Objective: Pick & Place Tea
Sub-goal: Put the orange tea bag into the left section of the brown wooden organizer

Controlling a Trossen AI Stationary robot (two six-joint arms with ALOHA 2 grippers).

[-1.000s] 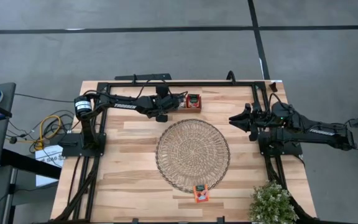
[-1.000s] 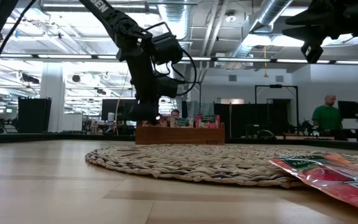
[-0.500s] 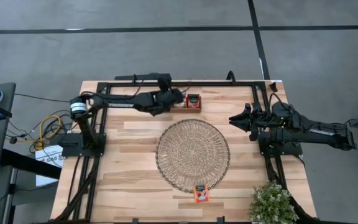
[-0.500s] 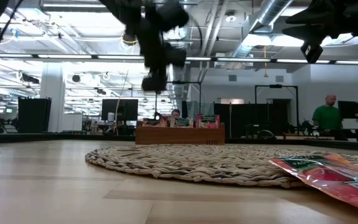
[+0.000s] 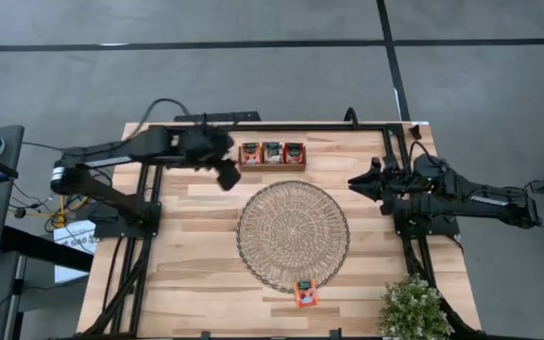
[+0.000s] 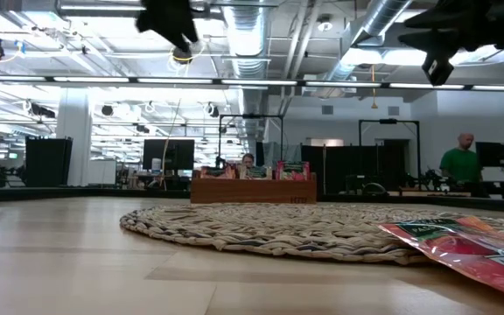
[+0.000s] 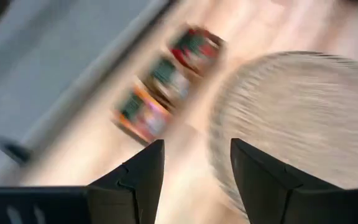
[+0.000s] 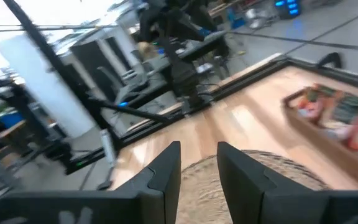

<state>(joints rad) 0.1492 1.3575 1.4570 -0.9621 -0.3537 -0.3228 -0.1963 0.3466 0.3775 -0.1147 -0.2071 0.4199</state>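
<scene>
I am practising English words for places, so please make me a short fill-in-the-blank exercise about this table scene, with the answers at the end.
1. The wooden tray near the table's far edge has ____ compartments holding tea packets.
2. One red-orange tea packet lies at the near edge of the round woven ____.
3. The left gripper has its fingers ____ and holds nothing.
4. A small green ____ stands at the table's near right corner.

Answers: three; mat; open; plant

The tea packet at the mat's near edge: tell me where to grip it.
The tea packet lies flat, partly on the woven mat. Probably come from above, pincer closing on the edge that overhangs the mat onto the table, which looks slightly raised.
</scene>
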